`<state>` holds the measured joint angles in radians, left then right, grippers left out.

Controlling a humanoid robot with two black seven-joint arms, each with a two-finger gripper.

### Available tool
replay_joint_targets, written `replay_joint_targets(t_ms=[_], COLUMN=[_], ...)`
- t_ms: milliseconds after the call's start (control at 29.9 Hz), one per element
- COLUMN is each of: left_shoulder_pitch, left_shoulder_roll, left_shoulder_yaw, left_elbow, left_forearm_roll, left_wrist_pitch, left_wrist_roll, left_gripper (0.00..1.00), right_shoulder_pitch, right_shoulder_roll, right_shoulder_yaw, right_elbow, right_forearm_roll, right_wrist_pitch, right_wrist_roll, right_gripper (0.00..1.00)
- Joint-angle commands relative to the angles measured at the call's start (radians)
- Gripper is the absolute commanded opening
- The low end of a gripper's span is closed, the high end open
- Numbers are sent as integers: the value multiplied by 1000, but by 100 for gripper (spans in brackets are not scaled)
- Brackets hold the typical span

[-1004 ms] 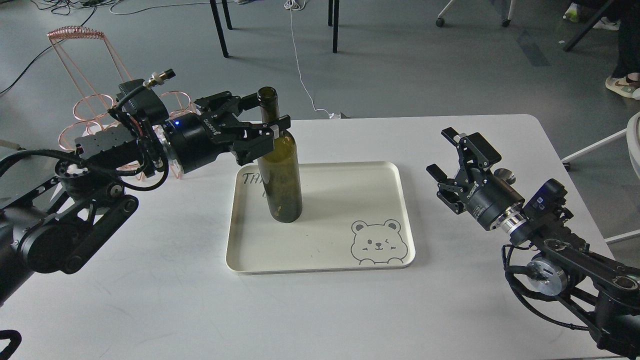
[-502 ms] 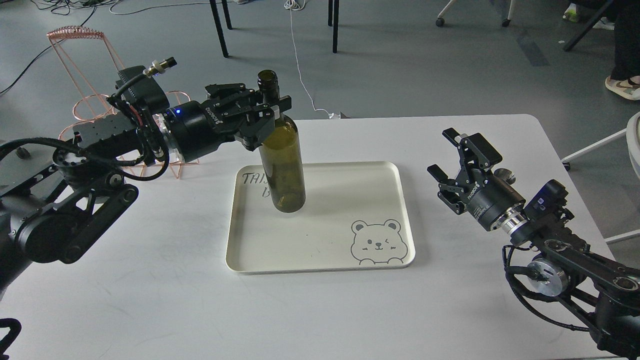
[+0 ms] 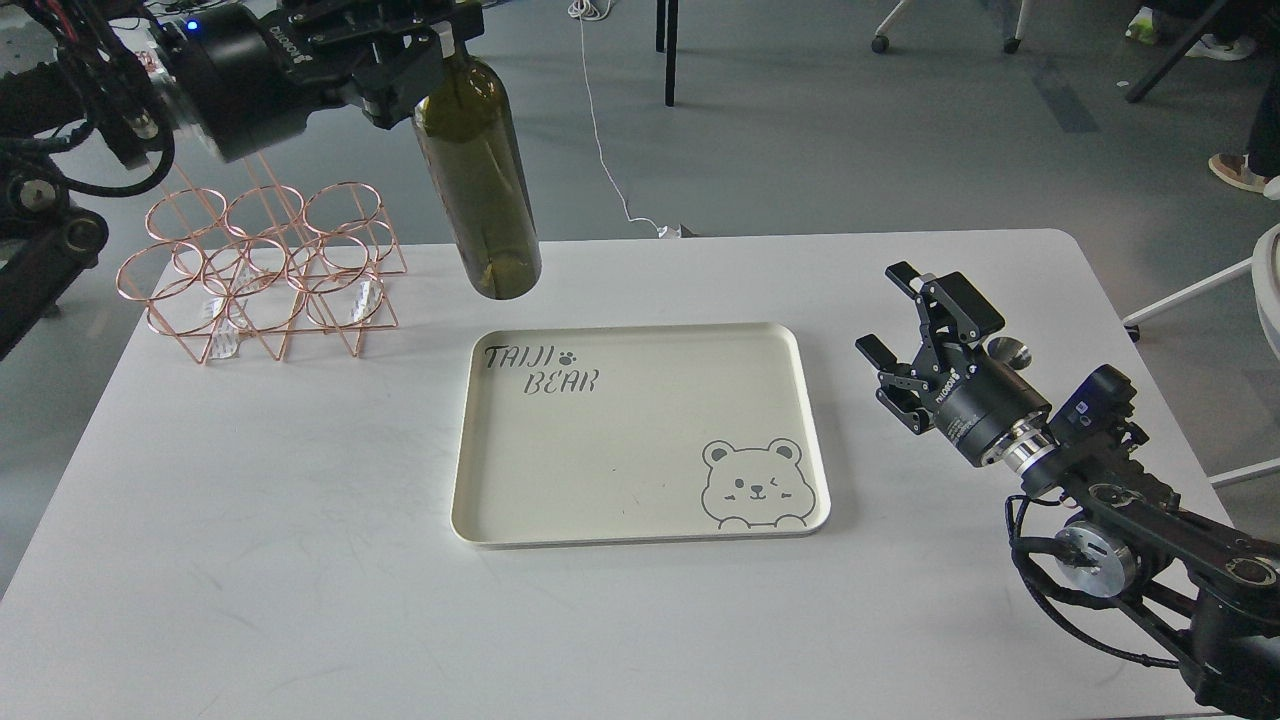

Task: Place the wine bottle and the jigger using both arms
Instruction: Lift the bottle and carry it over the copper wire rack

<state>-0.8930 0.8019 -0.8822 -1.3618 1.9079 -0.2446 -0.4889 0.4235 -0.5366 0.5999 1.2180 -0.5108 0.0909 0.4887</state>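
The dark olive-green wine bottle point(image 3: 478, 170) hangs in the air, slightly tilted, with its base above the table's far edge behind the tray. My left gripper point(image 3: 440, 40) is shut on its neck at the top of the view; the bottle's mouth is out of view. My right gripper point(image 3: 885, 310) is open and empty above the table, right of the tray. A small shiny silver piece, the jigger point(image 3: 1011, 351), peeks out behind my right wrist; most of it is hidden.
A cream tray point(image 3: 640, 536) with a bear drawing and "TAIJI BEAR" lettering lies mid-table. A copper wire bottle rack point(image 3: 262, 270) stands at the back left. Chair legs and a cable are on the floor beyond the table.
My left gripper closed on the bottle's neck and lifted it off the tray, up and to the left. The right arm has barely moved.
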Motion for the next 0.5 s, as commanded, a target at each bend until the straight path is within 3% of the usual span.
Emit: replay_joint_targets(t_ms=[0,468], left_shoulder_pitch=[-27,-26], left_shoulder_roll=[92,111], left_shoulder_yaw=[2,17], left_elbow=[49,257], left_forearm_roll=[-69,-59], left_wrist_pitch=[-22,-10], left_wrist_roll=[0,0], left_gripper=[13,13], right_shoulder_pitch=[-2,-8], right_shoulder_roll=[1,9], right_shoulder_yaw=[0,0], right_elbow=[0,0], right_forearm_roll=[-2,-6], right_wrist_pitch=[1,0], right_wrist_roll=[0,0], right_gripper=[99,99])
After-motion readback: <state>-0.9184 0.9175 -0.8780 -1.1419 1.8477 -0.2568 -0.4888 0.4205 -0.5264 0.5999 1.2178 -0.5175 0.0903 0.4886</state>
